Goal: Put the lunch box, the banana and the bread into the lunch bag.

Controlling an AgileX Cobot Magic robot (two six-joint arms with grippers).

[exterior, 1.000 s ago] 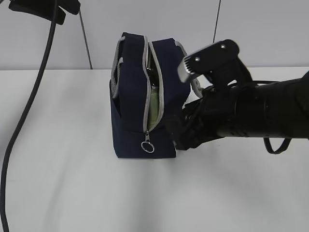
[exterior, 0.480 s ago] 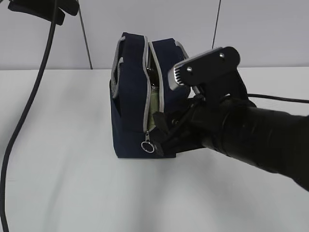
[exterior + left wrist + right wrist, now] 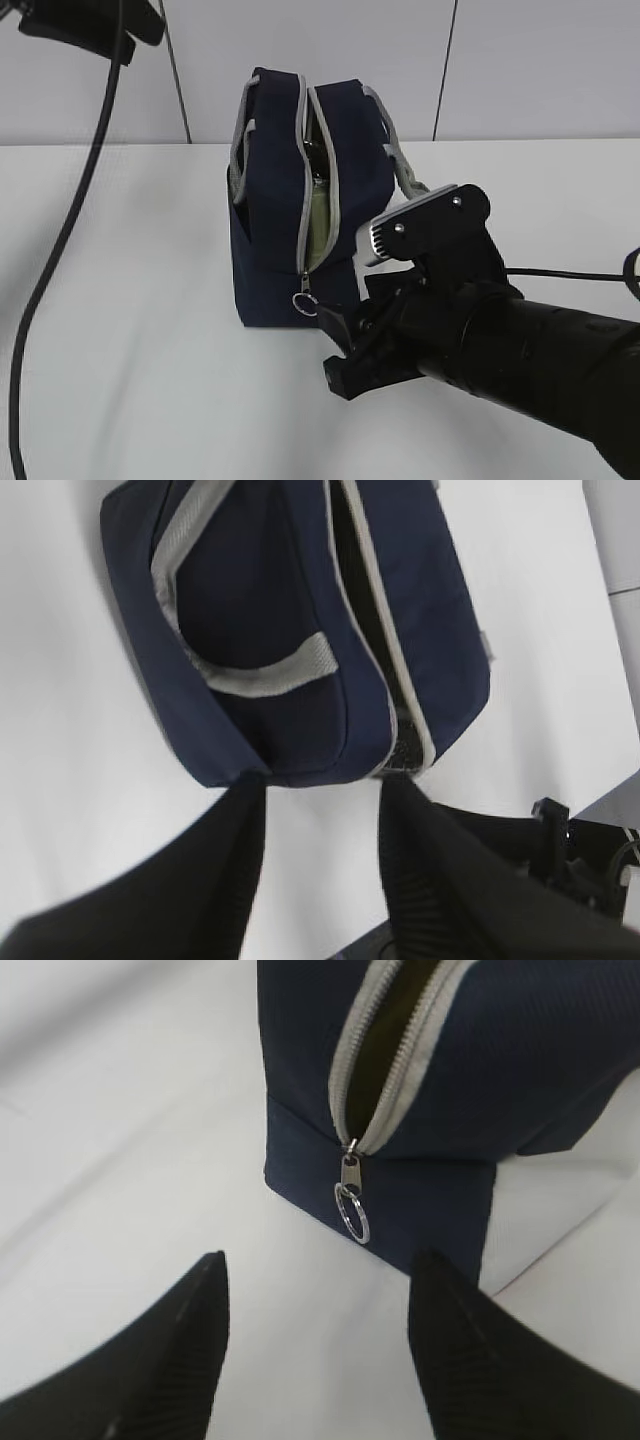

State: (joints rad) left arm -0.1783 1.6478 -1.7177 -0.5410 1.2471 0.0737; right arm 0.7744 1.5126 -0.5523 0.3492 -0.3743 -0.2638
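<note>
At the far left of the exterior view the left arm was only a dark shape high in the corner, well clear of the table (image 3: 120,380); its wrist view showed the left gripper (image 3: 320,810) hanging above the lunch bag (image 3: 270,220) with its jaws parted and nothing between them. The bag stood upright near the middle, its zipper run open along the top and down the near end, so the slit's long axis ran vertically on that face, with something pale green visible inside, probably the lunch box (image 3: 318,215). No banana or bread could be seen. At the slit's lower end hung the ring pull (image 3: 304,301). Right of it, low and just beside, sat the right gripper (image 3: 345,350), fingers spread and empty; in its wrist view the pull lay straight ahead, between and beyond the fingertips. The right arm was plainly the nearer one to reach it.
</note>
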